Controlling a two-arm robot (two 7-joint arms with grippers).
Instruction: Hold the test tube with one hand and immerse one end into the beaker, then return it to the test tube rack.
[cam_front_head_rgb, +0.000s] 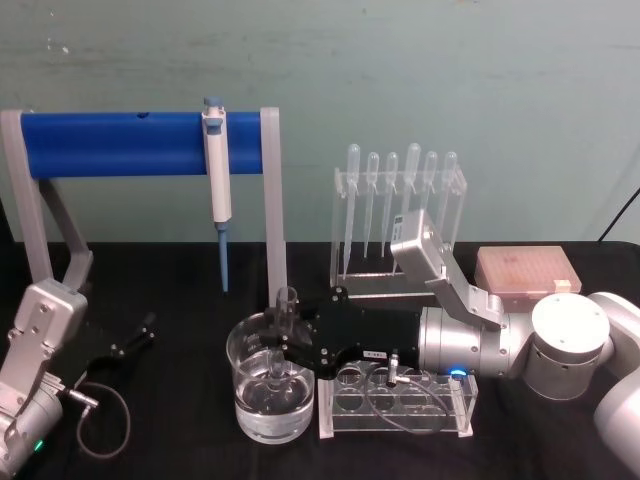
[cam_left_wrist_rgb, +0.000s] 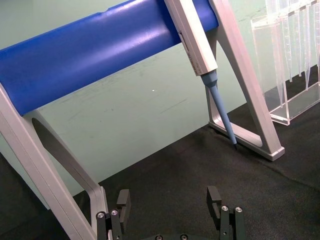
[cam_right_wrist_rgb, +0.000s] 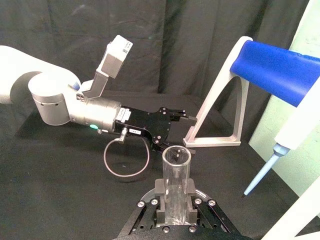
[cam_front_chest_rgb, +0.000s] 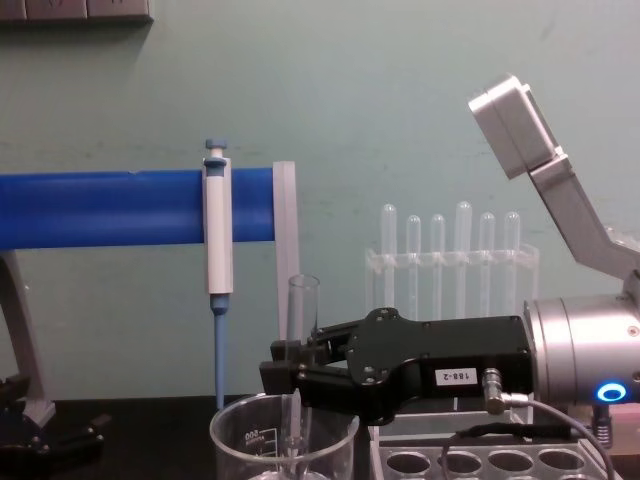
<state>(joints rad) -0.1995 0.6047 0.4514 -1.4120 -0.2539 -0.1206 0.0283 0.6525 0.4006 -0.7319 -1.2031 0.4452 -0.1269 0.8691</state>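
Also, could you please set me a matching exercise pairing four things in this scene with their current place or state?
Things:
1. test tube
2. beaker
3. pipettor
4. left gripper

Places or states:
A. open, idle on the robot's left
B. hanging on the blue bar
C. holds clear liquid
D. held upright by the right gripper

Pairs: 1-D, 2-C, 3-B, 4-A.

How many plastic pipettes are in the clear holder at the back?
6. The pipettes hang side by side in one row in the clear holder at the back, right of the blue stand. The wrist camera covers some lower tips; none looks fully hidden.
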